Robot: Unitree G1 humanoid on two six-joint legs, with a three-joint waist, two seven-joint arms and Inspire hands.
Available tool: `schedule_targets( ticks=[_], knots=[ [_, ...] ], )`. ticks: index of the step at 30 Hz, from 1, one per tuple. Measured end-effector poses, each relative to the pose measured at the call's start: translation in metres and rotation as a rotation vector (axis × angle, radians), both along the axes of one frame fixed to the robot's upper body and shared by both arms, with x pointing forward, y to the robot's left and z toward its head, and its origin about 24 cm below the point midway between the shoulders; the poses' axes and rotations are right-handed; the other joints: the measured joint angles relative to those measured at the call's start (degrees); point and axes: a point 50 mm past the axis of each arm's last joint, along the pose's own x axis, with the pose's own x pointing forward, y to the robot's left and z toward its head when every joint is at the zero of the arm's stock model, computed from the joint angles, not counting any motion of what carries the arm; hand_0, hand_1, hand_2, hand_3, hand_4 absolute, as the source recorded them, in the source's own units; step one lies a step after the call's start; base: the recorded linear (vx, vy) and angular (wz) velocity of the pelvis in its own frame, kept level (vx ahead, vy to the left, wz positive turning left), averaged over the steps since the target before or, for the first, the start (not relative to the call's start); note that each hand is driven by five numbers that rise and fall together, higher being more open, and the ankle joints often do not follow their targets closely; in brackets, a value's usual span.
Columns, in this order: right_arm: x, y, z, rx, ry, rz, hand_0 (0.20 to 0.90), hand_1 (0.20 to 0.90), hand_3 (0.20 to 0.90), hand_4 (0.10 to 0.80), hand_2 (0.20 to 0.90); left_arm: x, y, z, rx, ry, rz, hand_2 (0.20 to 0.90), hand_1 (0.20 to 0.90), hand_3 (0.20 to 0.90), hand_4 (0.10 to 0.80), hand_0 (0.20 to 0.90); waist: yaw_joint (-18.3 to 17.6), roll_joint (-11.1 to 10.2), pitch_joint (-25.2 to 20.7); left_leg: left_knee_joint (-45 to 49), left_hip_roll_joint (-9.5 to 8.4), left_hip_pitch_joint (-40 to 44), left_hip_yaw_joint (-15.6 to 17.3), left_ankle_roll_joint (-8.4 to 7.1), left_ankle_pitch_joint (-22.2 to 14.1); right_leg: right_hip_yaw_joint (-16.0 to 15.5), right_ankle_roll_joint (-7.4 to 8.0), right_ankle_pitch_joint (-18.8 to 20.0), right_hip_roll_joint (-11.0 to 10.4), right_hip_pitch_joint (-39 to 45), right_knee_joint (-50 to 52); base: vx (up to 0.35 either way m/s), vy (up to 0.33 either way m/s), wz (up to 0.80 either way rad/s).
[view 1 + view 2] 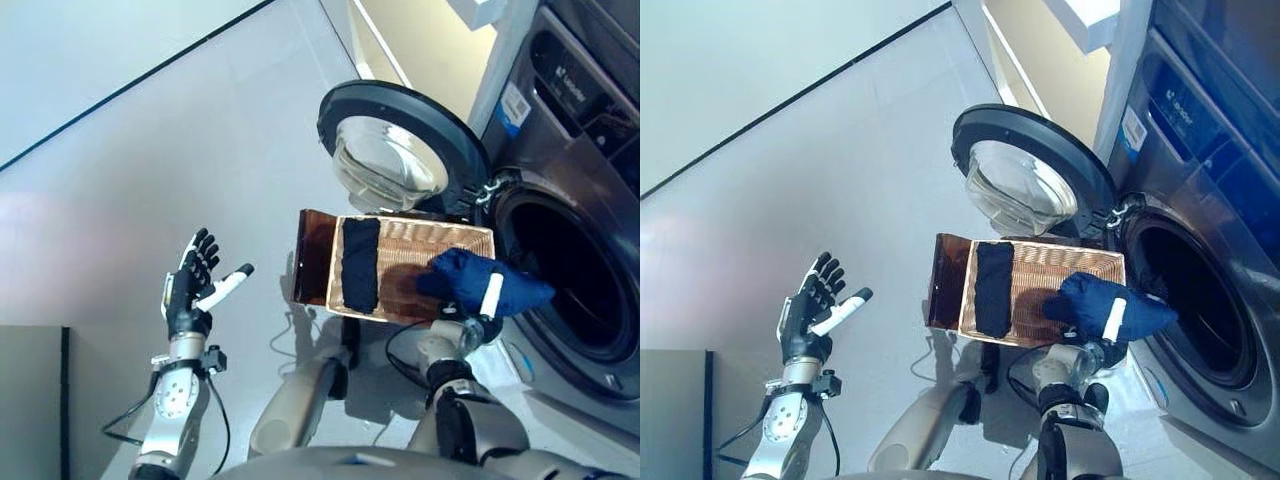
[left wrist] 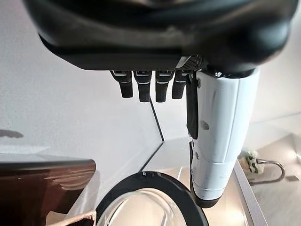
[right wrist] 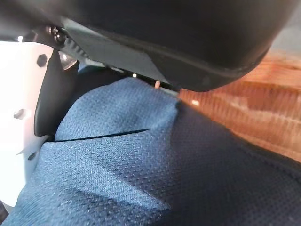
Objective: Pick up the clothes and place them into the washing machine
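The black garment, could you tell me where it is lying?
The black garment lies in the basket's left end; the blue cloth in the right hand is at its right end.

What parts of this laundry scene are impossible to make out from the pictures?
- Right hand: its fingers lie under the blue garment in both eye views; the right wrist view shows mostly cloth.
- Washing machine drum: dark inside, so whether any clothes are in there cannot be told.
- Wicker basket: its near right part is covered by the blue garment; the black garment lies in plain sight.
- Open left hand: holds nothing.
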Motion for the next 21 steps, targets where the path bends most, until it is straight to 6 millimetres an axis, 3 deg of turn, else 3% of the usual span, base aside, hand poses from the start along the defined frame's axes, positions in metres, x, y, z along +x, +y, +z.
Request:
schedule_targets(
  ticks=[4, 10, 12, 15, 21],
  knots=[
    [0.005, -0.018, 0.012, -0.009, -0.008, -0.075, 0.200, 0.200, 0.200, 0.300, 0.200, -0.001, 0.001, 0.000, 0.000, 0.002, -0.004, 0.900, 0.900, 0.900, 0.800, 0.900, -0.01, 0.34, 0.00, -0.29, 0.04, 0.04, 0.34, -0.09, 0.16, 0.74, 0.07, -0.06, -0.06, -0.80, 0.69, 0.000, -0.011, -0.04],
    [0.031, -0.069, 0.074, -0.101, -0.074, -0.208, 0.200, 0.200, 0.200, 0.300, 0.200, -0.001, 0.003, 0.005, 0.015, -0.015, -0.023, 0.900, 0.900, 0.900, 0.800, 0.900, 0.35, 3.01, 0.09, -1.16, -0.12, 0.01, 1.22, -0.11, 1.04, 1.94, 0.30, 0.12, -0.01, -2.25, 1.57, -0.013, -0.017, -0.06],
    [0.045, -0.097, 0.116, -0.189, -0.077, -0.234, 0.900, 0.900, 0.900, 0.800, 0.900, 0.001, 0.007, 0.014, 0.038, -0.051, -0.028, 0.900, 0.900, 0.900, 0.800, 0.900, 0.76, 4.01, 0.19, -1.94, -0.13, 0.11, 1.53, -0.17, 1.63, 2.60, 0.46, 0.40, 0.31, -2.87, 1.81, -0.024, -0.038, -0.08],
    [0.055, -0.128, 0.177, -0.306, -0.139, -0.252, 0.900, 0.900, 0.900, 0.800, 0.900, 0.005, 0.013, 0.031, 0.078, -0.121, -0.027, 0.900, 0.900, 0.900, 0.800, 0.900, 2.04, 4.62, -0.01, -2.84, -0.16, 0.00, 1.69, -0.35, 2.29, 3.08, 0.36, 0.47, 0.45, -4.01, 2.38, 0.007, 0.001, -0.05],
    [0.057, -0.126, 0.183, -0.321, -0.125, -0.252, 0.900, 0.900, 0.900, 0.800, 0.900, 0.015, 0.012, 0.045, 0.085, -0.194, -0.026, 0.900, 0.900, 0.900, 0.800, 0.900, 1.76, 4.90, -0.22, -3.83, -0.13, 0.09, 1.81, 0.07, 2.94, 3.31, 0.41, 0.48, 0.57, -4.73, 2.74, 0.046, 0.013, -0.02]
  ],
)
